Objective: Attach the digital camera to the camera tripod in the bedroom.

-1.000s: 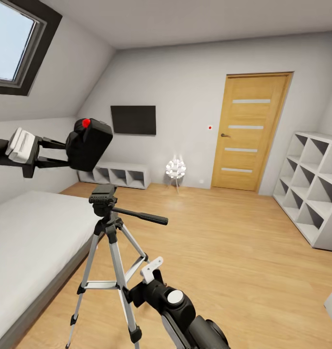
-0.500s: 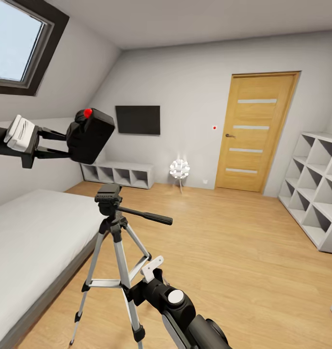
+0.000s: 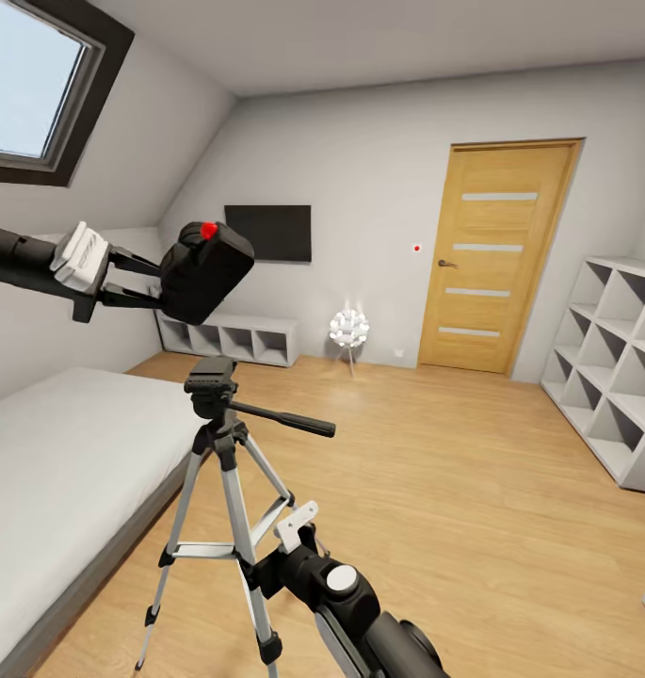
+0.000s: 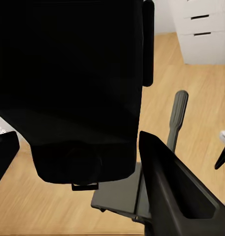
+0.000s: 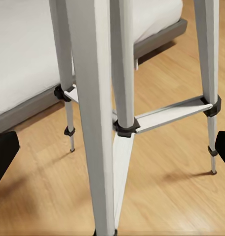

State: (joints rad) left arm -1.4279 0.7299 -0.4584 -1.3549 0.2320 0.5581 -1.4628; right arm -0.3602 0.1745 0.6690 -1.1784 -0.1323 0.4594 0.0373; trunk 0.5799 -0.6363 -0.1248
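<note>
My left gripper (image 3: 162, 281) is shut on the digital camera (image 3: 206, 270), a black box with a red dot on top, and holds it in the air. The camera hangs directly above the black head (image 3: 210, 381) of the camera tripod, with a clear gap between them. In the left wrist view the camera (image 4: 73, 88) looms over the tripod's top plate (image 4: 119, 196) and pan handle (image 4: 176, 118). My right gripper (image 3: 289, 537) is low beside the silver tripod legs (image 5: 100, 123), open, with one leg between its spread fingers and nothing gripped.
A white bed (image 3: 49, 461) lies left of the tripod. A white cubby shelf (image 3: 609, 367) stands at the right, with a wooden door (image 3: 496, 254) behind. A low shelf (image 3: 233, 339), a wall TV (image 3: 268, 233) and a small floor lamp (image 3: 347, 330) line the far wall.
The view shifted slightly at first. Since then my left arm has carried the camera to the right and a little down, to above the tripod head. The right arm is still.
</note>
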